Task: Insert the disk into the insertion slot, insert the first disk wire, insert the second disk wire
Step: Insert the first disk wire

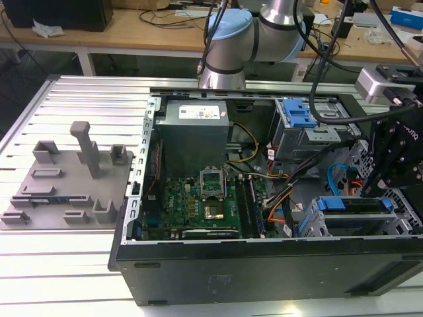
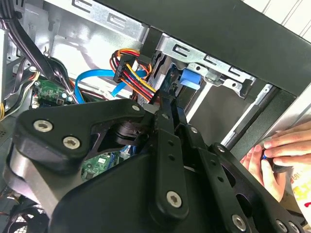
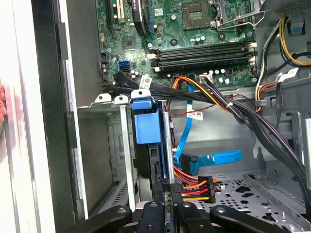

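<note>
With the disk point(image 3: 146, 121) seated in its slot point(image 1: 309, 224), the first-wire step seems in hand: the gripper point(image 3: 167, 211) pinches the black plug point(image 3: 178, 187) of the red-and-yellow wires point(image 3: 201, 186) at the disk's end, which likely calls for squaring plug to socket.

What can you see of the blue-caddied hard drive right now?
The flat hard drive in its bright-blue plastic caddy is seated in the grey metal drive bay, low at the exterior view's right, by the case's front wall. The first wrist view shows it edge-on: a blue tab at the motherboard end and a dark body behind. A black plug on red, orange and yellow wires lies at its rear end; whether it is plugged in is unclear. The flat blue cable lies beside it, apart.
</note>
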Controlling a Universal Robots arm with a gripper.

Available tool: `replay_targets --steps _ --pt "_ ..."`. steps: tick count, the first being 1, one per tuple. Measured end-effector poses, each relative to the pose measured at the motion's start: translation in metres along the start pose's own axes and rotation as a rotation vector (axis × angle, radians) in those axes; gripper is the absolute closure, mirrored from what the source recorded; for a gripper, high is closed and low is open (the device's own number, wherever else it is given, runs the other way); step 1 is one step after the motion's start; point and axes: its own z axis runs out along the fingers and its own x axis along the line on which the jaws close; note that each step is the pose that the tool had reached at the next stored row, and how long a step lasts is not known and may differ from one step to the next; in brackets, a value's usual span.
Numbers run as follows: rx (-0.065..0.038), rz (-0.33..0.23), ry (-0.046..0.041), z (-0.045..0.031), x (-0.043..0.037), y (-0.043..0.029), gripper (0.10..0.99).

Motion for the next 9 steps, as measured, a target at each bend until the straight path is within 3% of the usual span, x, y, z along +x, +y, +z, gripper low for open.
replay_targets --steps 9 --pt "0.0 0.0 0.0 0.0003 0.0028 -0.0009 0.918"
